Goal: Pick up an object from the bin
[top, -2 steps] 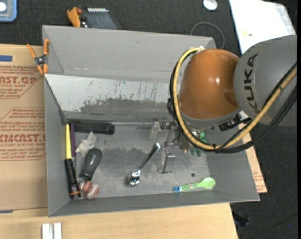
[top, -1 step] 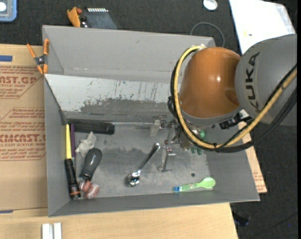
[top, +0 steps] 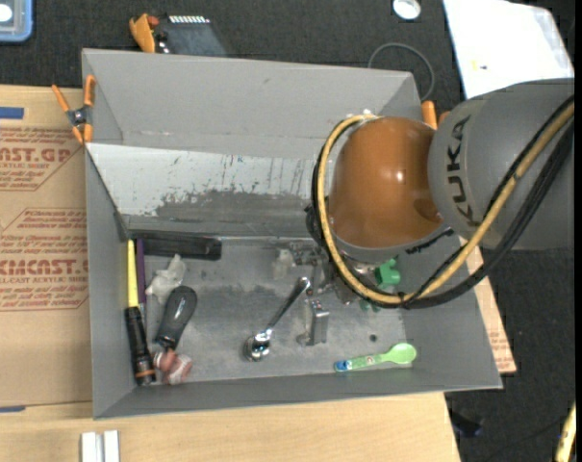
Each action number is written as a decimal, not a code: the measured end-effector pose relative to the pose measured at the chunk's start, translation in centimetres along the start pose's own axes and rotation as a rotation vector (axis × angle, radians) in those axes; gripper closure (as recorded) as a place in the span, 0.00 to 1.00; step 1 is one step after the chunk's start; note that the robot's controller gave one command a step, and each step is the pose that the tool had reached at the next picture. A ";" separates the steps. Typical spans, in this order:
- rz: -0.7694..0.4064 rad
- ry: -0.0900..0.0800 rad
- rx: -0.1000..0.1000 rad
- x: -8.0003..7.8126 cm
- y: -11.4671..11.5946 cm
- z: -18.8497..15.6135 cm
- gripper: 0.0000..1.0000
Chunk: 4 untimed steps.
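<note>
My gripper hangs below the arm's wrist over the bin floor, right of the middle. Right beside it on the left lies a silver metal wrench, slanting from its round head at the lower left up toward the gripper. The wrench's upper end is close to the gripper; I cannot tell whether they touch. A green plastic spoon lies flat near the bin's front wall, to the lower right of the gripper.
At the left of the bin lie a black marker, a yellow and black pen, a crumpled white piece, a black oval thing and a small pink thing. The arm covers the bin's right side.
</note>
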<state>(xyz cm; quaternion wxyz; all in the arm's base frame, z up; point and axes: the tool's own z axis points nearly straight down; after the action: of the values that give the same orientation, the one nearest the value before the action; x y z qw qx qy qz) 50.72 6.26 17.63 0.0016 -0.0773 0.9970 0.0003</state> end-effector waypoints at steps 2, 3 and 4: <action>-0.547 0.001 0.000 -0.3 2.9 4.7 0.00; -0.872 -0.006 0.001 -1.4 2.7 9.9 0.00; -0.880 -0.007 0.000 -2.7 3.1 10.6 1.00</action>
<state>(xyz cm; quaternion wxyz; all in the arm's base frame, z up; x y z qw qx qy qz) 52.98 9.77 7.03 0.0049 -0.4946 0.8691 -0.0002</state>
